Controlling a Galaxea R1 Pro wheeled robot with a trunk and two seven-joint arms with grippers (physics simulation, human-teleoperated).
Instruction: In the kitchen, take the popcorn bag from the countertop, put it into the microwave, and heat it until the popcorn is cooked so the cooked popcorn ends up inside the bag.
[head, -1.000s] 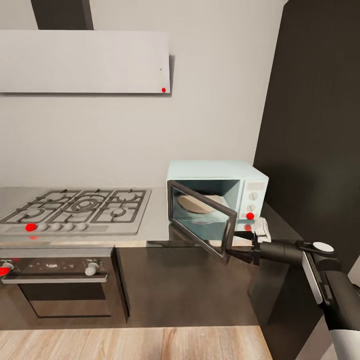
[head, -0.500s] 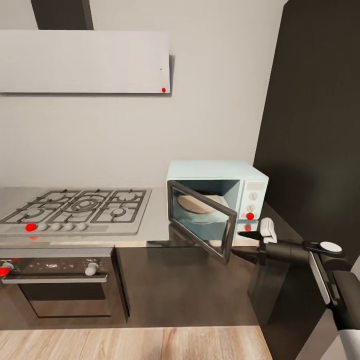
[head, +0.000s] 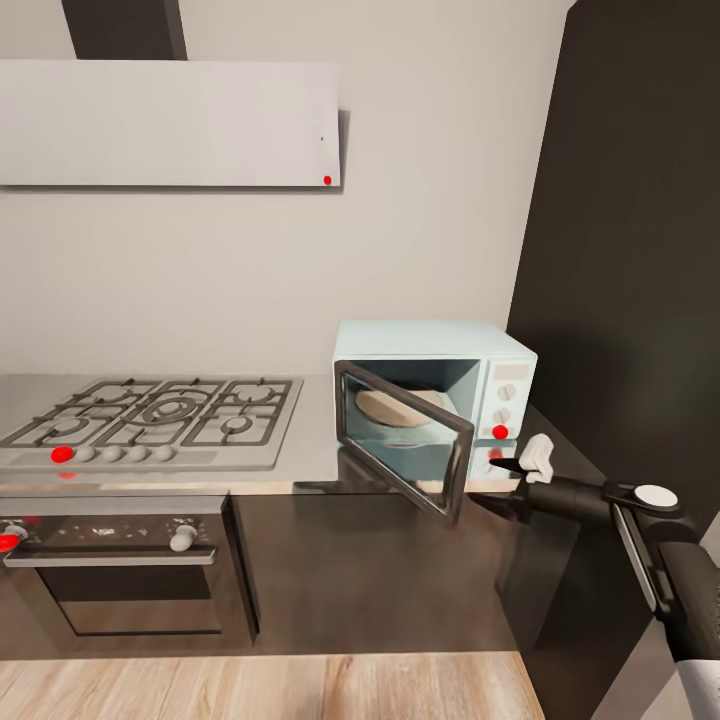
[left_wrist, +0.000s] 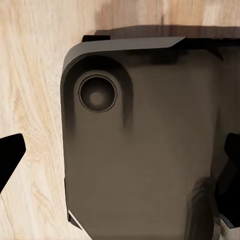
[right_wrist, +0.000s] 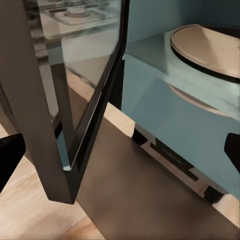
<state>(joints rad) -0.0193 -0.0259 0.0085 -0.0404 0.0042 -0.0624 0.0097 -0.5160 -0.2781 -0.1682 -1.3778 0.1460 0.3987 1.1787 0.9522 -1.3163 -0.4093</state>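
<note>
Head view: right claw (head: 506, 482) spread beside microwave's (head: 432, 392) open door (head: 402, 438).

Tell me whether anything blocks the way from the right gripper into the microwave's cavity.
The half-open door partly does. The microwave has its door swung open to the left, and the right gripper sits just in front of the opening. Inside is the bare turntable.

wall (head: 440, 200): grey | floor (head: 250, 688): light wood | tall cabinet (head: 640, 250): dark

Grey countertop (head: 310, 440) carries the gas hob (head: 150, 420); the open microwave (head: 440, 400) beside it.
</note>
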